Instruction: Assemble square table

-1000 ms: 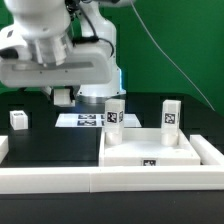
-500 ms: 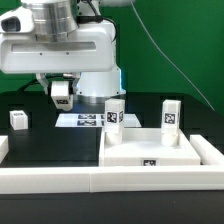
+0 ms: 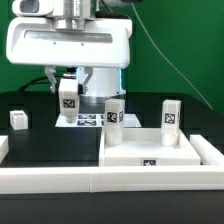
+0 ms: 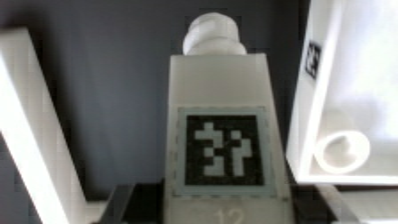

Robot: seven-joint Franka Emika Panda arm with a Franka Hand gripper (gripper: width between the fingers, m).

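Observation:
The white square tabletop [image 3: 150, 148] lies on the black table against the front border wall, with two tagged white legs [image 3: 114, 112] [image 3: 170, 115] standing upright on its far corners. A third leg [image 3: 18, 119] lies loose at the exterior view's left. My gripper [image 3: 66, 96] is shut on a fourth tagged leg [image 3: 68, 102] and holds it in the air above the table, left of the tabletop. In the wrist view that leg [image 4: 221, 115] fills the middle between my fingers, its round peg pointing away, with the tabletop's edge and a hole [image 4: 338, 152] beside it.
The marker board [image 3: 85, 120] lies flat behind the tabletop. The long low white border wall [image 3: 60, 180] runs along the front, with walls running back at the sides. The arm's white body hangs above the held leg.
My gripper has moved toward the exterior view's right and risen a little with the leg in it, which now shows clearly below the arm. The tabletop and other legs have not moved.

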